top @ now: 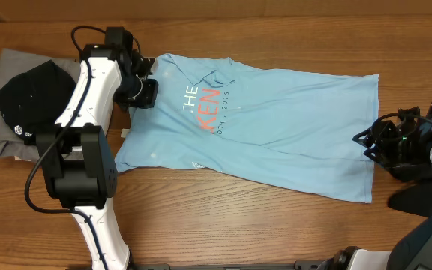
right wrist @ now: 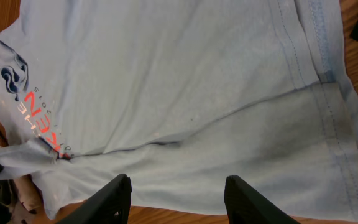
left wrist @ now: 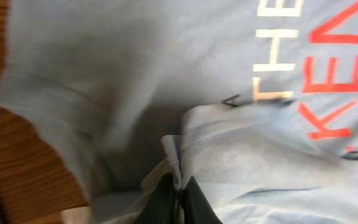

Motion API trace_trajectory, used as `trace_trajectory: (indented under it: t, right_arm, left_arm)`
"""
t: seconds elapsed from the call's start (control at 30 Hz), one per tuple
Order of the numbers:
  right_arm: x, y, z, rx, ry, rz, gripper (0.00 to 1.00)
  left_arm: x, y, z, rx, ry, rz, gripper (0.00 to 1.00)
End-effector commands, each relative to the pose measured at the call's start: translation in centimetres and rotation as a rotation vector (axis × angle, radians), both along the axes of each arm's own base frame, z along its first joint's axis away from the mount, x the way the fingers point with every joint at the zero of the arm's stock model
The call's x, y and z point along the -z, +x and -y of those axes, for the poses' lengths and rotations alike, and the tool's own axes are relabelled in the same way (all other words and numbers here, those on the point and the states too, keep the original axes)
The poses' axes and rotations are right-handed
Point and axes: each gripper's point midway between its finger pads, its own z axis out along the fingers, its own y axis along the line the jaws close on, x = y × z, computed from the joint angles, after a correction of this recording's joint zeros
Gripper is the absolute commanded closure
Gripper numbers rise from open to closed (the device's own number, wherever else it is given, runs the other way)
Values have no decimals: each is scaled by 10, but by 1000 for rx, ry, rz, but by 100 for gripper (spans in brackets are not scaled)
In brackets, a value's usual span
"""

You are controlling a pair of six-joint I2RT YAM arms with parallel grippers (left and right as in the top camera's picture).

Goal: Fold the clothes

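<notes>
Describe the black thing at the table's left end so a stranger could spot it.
On the wooden table, look left of the spread light-blue T-shirt. A folded grey garment lies there, with the black piece on top. It is black fabric, rounded, with a small white mark.

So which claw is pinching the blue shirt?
The left claw, shut on a bunched fold of the light-blue T-shirt beside its letters. The right claw is open near the shirt's other end, holding nothing.
</notes>
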Motion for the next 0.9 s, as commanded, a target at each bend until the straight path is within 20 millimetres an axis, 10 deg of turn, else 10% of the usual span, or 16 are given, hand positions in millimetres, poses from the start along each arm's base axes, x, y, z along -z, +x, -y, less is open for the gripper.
trace_trajectory:
  t: [0.0,0.23,0.43,0.87]
  right_arm:
    - [-9,5,1,-8,-18,34,48]
    - [-9,5,1,-8,-19,34,48]
    - [-8,5,2,-8,-22,32,47]
    - [33,-41,44,262,-136,-232,37]
  left_arm:
    - [5,2,-17,7,99,3,86]
    - [17,-10,-49,-63,268,-43,42]
    - [17,-23,-56,-128,241,-99,40]
    - [5,-78,-4,-70,-95,-337,51]
